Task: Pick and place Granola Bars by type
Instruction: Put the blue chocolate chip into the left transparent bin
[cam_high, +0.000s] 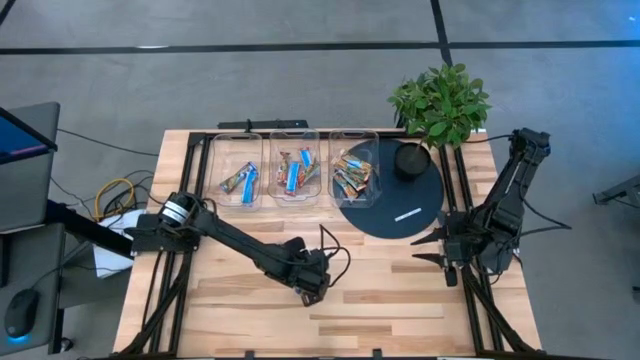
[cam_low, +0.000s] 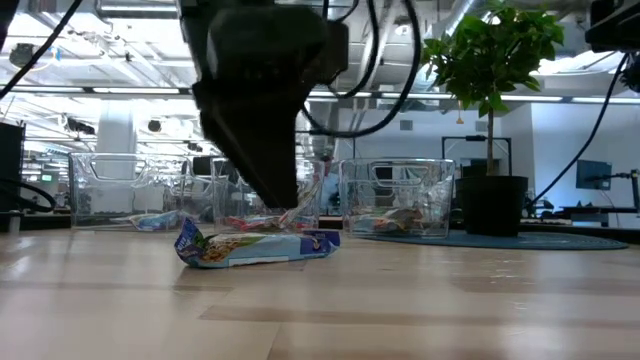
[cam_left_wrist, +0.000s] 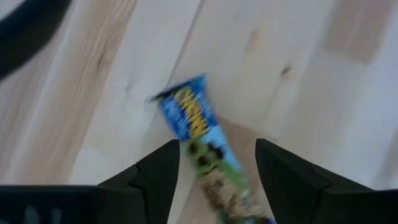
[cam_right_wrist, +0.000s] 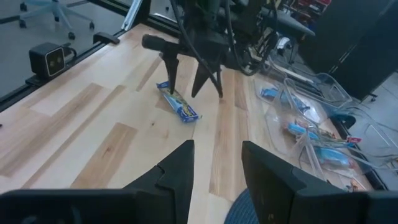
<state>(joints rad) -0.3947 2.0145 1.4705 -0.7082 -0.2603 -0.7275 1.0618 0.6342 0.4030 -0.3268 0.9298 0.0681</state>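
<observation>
A blue-wrapped granola bar (cam_right_wrist: 178, 104) lies flat on the bare wood near the table's front middle, also seen in the low view (cam_low: 255, 246). My left gripper (cam_right_wrist: 193, 93) stands over it, pointing steeply down and open. In the left wrist view the bar (cam_left_wrist: 198, 134) runs through the gap between the two fingers; I see no finger pressing on it. My right gripper (cam_right_wrist: 217, 146) waits open with nothing in it at the table's right side (cam_high: 422, 248), beside the dark disc.
Three clear bins stand in a row at the far side: left (cam_high: 240, 170), middle (cam_high: 295, 168), right (cam_high: 352, 165), each with wrapped bars inside. A dark round disc (cam_high: 380, 205) with a white mark and a potted plant (cam_high: 438, 100) fills the far right. Bare wood lies around the bar.
</observation>
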